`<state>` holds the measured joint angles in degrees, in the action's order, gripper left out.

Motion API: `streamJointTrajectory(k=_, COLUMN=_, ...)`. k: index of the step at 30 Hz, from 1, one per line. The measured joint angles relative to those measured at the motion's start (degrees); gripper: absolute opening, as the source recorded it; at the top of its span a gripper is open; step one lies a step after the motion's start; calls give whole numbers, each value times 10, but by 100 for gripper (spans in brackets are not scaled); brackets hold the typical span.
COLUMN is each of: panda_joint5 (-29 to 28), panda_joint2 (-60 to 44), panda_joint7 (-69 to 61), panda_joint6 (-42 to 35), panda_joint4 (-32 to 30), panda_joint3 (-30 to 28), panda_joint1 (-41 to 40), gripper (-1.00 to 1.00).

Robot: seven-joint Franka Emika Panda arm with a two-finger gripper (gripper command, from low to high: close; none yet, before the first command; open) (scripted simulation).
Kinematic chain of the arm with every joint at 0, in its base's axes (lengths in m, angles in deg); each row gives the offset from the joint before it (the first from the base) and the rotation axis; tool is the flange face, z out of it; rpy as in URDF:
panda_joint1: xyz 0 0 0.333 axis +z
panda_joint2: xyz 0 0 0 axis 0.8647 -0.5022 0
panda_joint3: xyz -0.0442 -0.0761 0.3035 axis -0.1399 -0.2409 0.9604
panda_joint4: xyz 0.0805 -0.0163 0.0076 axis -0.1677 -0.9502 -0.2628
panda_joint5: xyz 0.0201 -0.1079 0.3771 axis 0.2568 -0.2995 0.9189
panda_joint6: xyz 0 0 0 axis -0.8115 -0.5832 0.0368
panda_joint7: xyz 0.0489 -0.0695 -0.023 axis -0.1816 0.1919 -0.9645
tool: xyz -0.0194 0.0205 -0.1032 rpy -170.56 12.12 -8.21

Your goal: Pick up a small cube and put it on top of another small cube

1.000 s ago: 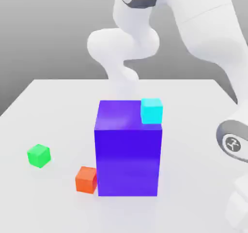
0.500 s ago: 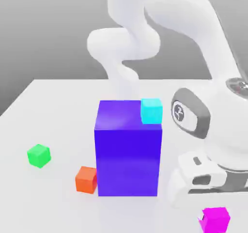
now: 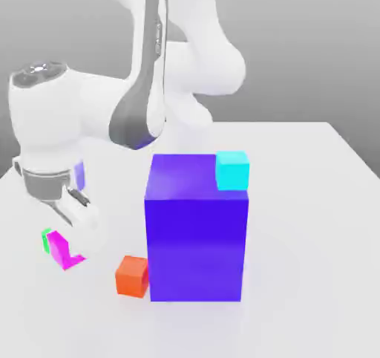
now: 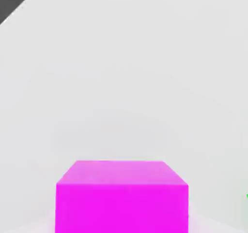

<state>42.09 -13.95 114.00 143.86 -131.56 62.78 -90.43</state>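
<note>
At about 8 o'clock from the big blue-violet block (image 3: 197,226), down at the exterior view's left, the magenta cube (image 3: 64,251) is clamped in the tool (image 3: 68,246), carried tilted and low over the worktop (image 3: 312,223). It's in front of the green cube (image 3: 46,239), which peeks out at roughly 10 o'clock of it, mostly hidden behind it. My read is it's held there because green is the stacking target and the arm is lining up the drop, but it doesn't look squarely on top yet, more in front and overlapping.

The orange-red cube (image 3: 133,276) sits at the block's 8 o'clock corner, touching or nearly so, and the cyan cube (image 3: 232,170) is at the block's 1 o'clock top corner. Neither is in the way.

The hand view gives the magenta cube (image 4: 121,196) up close with a tiny green sliver (image 4: 246,196) at the edge, so green is off to one side of the grip, not directly under it. The exterior view gives the layout but hides the alignment.
</note>
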Motion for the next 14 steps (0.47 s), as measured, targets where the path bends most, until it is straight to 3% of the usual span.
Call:
streamJointTrajectory(k=5, panda_joint5=1, panda_joint2=62, panda_joint7=11, panda_joint6=22, panda_joint4=-75, panda_joint3=-51, panda_joint1=-64, gripper=-100)
streamJointTrajectory(k=11, panda_joint5=70, panda_joint2=-44, panda_joint7=-35, panda_joint6=131, panda_joint4=-80, panda_joint3=-49, panda_joint1=-67, gripper=-100)
streamJointTrajectory(k=12, panda_joint5=85, panda_joint2=-60, panda_joint7=-46, panda_joint6=146, panda_joint4=-79, panda_joint3=-41, panda_joint1=-72, gripper=100)
streamJointTrajectory(k=14, panda_joint5=85, panda_joint2=-60, panda_joint7=-46, panda_joint6=146, panda_joint4=-79, panda_joint3=-41, panda_joint1=-71, gripper=100)
